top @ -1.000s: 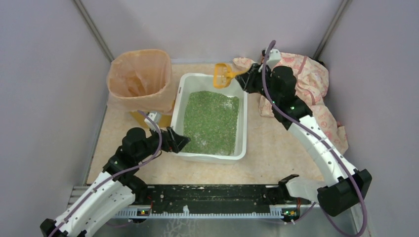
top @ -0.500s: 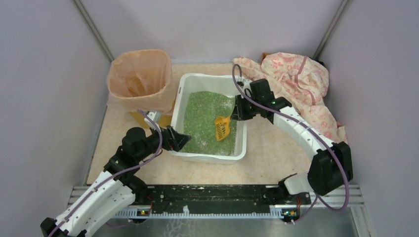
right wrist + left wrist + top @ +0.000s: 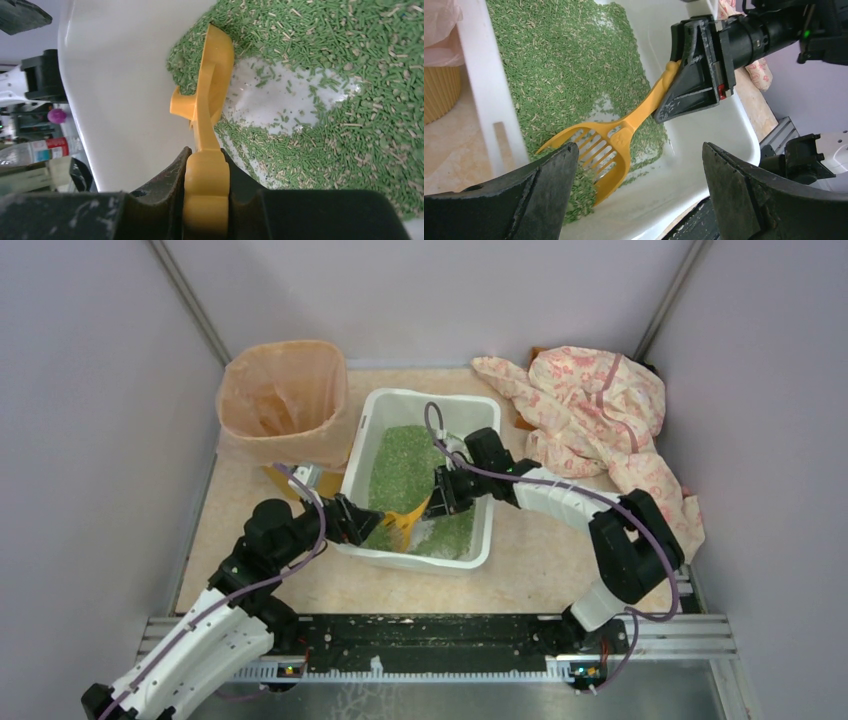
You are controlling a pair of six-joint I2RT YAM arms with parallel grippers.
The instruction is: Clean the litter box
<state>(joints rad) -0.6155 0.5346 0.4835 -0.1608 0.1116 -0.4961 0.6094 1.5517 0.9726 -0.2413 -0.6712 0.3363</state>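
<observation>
Top external view: the litter box (image 3: 420,394) stands in the middle of the counter (image 3: 540,550), a little turned, with the bin (image 3: 283,400) just beside its far left corner. Green litter (image 3: 400,455) covers most of its floor. Near the front wall the litter is pushed away and a bare white patch (image 3: 280,105) of the floor shows.

The scoop (image 3: 405,520) lies inside the box at the near left part. Its slotted head is low in the litter and its handle goes up to the right. The right claw (image 3: 206,165) is closed on the end of this handle, one finger on each side, and the right arm reaches over the right rim of the box.

The left claw (image 3: 365,523) is at the near left corner of the box. Its fingers (image 3: 549,190) are spread wide apart and hold nothing; I cannot tell if they touch the wall.

A pink flowered cloth (image 3: 600,405) lies crumpled on the counter at the far right, apart from the box.
</observation>
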